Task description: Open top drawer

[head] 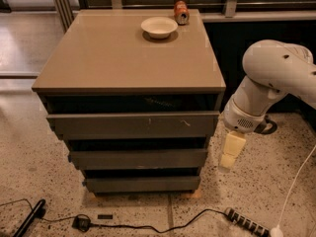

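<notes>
Gripper [231, 152] hangs pointing down off the right side of the cabinet [123, 53], clear of it, over the floor. I can't tell from this view whether it's open or closed; it holds nothing that I can see.

Top drawer [133, 125] is directly under the cabinet top, with a dark gap above its front. It looks barely out, if at all.

Risks as I see them:
- The front has no handle, so the only purchase is its upper lip through that gap. A shallow hook slips off.
- The gripper sits level with the middle drawer [138, 158], so coming straight in sideways catches the wrong front.
- The elbow is close to the right corner. A bump there rattles the bowl [159, 27] and can [181, 12].
- Power strip [247, 222] and cable lie on the floor nearby, a snag risk if the base moves.
</notes>
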`<state>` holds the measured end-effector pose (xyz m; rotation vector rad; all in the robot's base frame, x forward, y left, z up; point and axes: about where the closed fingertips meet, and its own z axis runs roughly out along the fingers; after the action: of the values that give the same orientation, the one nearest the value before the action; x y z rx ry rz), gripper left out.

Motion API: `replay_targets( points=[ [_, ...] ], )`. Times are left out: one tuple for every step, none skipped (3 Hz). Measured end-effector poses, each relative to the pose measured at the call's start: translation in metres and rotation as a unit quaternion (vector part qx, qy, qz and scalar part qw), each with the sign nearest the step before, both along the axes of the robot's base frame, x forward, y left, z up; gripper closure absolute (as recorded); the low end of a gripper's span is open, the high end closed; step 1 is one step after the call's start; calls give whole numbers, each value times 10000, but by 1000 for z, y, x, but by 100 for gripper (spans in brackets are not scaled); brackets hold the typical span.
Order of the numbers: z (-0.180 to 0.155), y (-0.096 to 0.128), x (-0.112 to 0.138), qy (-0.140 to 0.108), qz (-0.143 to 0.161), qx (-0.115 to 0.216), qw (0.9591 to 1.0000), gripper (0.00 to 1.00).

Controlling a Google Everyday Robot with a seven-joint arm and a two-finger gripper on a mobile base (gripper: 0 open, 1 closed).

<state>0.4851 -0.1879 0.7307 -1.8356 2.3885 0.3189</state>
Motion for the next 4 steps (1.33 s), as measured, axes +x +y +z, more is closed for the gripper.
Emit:
replay_targets(
  points=[
    [-15,0,-6,21,5,175,9998,0],
    [-18,18,10,-9,272,485,9985,0],
    [-18,18,10,-8,272,485,9985,0],
    [-14,40,12,-77,696,691,9951,0]
  ],
)
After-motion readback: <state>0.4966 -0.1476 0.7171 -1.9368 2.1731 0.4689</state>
